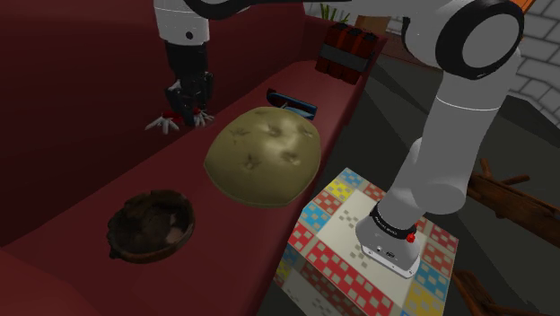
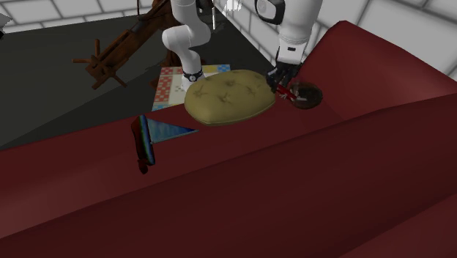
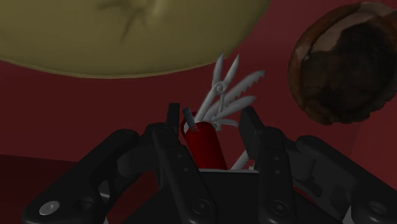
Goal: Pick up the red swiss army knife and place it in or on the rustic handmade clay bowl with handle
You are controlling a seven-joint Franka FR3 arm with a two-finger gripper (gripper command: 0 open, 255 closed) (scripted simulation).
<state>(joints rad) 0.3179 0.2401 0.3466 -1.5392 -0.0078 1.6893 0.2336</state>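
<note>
The red swiss army knife has its grey tools fanned out and sits between the fingers of my black gripper, which is open around its red body. In the shoulder view the gripper hangs low over the dark red sofa seat by the backrest, with the knife at its tips. The brown clay bowl rests on the seat towards that view's lower left, apart from the gripper. In the second exterior view the gripper and knife appear just beside the bowl. The bowl's rim lies ahead of the fingers.
An olive cushion lies on the seat between the gripper and the stand. A dark blue flat object lies further along the seat, and a bundle of red sticks beyond it. The sofa backrest rises close behind the gripper.
</note>
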